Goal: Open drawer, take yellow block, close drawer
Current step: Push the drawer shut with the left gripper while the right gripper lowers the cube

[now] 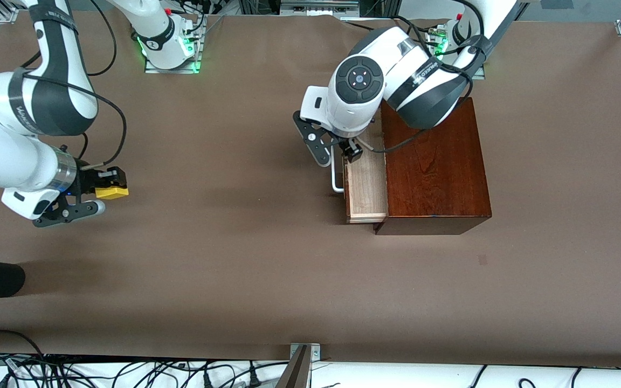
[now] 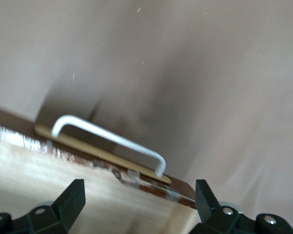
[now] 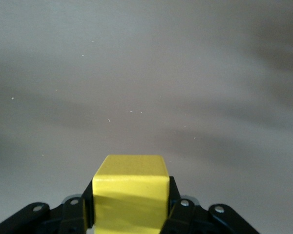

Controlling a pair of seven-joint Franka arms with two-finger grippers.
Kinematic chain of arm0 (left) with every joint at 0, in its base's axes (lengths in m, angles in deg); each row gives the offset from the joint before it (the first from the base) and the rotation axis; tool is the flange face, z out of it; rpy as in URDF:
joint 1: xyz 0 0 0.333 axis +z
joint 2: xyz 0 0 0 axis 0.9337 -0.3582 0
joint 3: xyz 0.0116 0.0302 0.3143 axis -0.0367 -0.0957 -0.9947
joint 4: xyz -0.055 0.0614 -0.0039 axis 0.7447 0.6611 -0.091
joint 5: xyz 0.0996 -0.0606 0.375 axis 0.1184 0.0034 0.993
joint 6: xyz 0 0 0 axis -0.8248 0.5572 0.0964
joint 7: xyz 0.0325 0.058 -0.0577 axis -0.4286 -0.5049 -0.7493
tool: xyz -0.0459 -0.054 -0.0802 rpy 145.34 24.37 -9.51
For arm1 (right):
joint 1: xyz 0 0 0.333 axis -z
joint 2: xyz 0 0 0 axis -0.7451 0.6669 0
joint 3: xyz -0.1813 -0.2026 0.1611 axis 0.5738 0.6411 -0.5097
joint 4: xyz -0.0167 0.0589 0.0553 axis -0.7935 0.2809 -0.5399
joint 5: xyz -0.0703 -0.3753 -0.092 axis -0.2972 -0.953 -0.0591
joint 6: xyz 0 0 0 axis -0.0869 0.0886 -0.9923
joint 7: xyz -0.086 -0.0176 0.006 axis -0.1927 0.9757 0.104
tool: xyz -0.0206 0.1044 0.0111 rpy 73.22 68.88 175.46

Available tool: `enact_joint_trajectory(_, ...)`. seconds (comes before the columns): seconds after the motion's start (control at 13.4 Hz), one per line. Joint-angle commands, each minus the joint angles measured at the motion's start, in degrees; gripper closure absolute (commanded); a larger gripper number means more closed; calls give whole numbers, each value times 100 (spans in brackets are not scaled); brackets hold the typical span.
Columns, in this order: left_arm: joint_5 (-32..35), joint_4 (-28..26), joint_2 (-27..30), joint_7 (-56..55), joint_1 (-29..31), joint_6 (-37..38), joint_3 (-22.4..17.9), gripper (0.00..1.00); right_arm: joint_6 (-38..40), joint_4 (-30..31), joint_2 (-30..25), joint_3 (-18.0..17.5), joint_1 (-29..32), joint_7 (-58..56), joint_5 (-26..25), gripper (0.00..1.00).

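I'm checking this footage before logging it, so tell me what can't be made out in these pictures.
- Front view: the left arm hides the farther end of the drawer, and the left gripper is mostly covered.
- Left wrist view: the frame edge cuts off most of the drawer tray.
- Right wrist view: the block's lower part is cut off.

The right gripper (image 3: 131, 214) is clamping the yellow block (image 3: 130, 195) between its 2 black fingers (image 3: 73, 214), 1 pressing against each side face. The block is sitting square in the grip, its top face and 1 front face showing, both plain and bright, with a faint shadow band crossing the front face. The finger links with their small silver screws are flanking the block's lower part. Below the block, the bare brown table (image 3: 146, 73) is lying out of focus, carrying only soft shadows and a few pale specks.
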Motion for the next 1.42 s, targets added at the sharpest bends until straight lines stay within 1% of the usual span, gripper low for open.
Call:
enact_joint_trajectory(0.0, 329, 201, -287, 878, -177, -323, 2, 0, -366, 437, -121, -109, 48, 494, 16, 100)
enact_joint_trajectory(0.15, 812, 192, -532, 1651, -292, -806, 10, 0, -945, 945, -129, -109, -22, 627, 16, 100)
enact_joint_trajectory(0.37, 1103, 183, -919, 2829, -336, -1115, 2, 0, -1929, 1666, -129, -117, -31, 636, 34, 100)
enact_joint_trajectory(0.52, 1130, 131, -1026, 3148, -345, -1081, 2, 0, -2772, 2237, -120, -126, -84, 706, 25, 100)
enact_joint_trajectory(0.75, 1139, -203, -1035, 3202, -275, -1011, -42, 0, -3617, 2722, 81, -126, -93, 706, 25, 100)
enact_joint_trajectory(0.97, 1261, -160, -974, 3202, -248, -309, -226, 0, -4198, 3135, 204, -161, -93, 706, 25, 100)
enact_joint_trajectory(1.05, 1279, -151, -965, 3202, -144, -98, -244, 0, -4365, 3232, 283, -187, -93, 706, 25, 100)
enact_joint_trajectory(1.2, 1367, -151, -895, 3202, -73, 262, -262, 0, -4586, 3364, 389, -196, -93, 706, 34, 100)
enact_joint_trajectory(1.34, 1708, -142, -851, 3132, -64, 684, -279, 0, -4596, 3374, 416, -196, -93, 706, 34, 100)
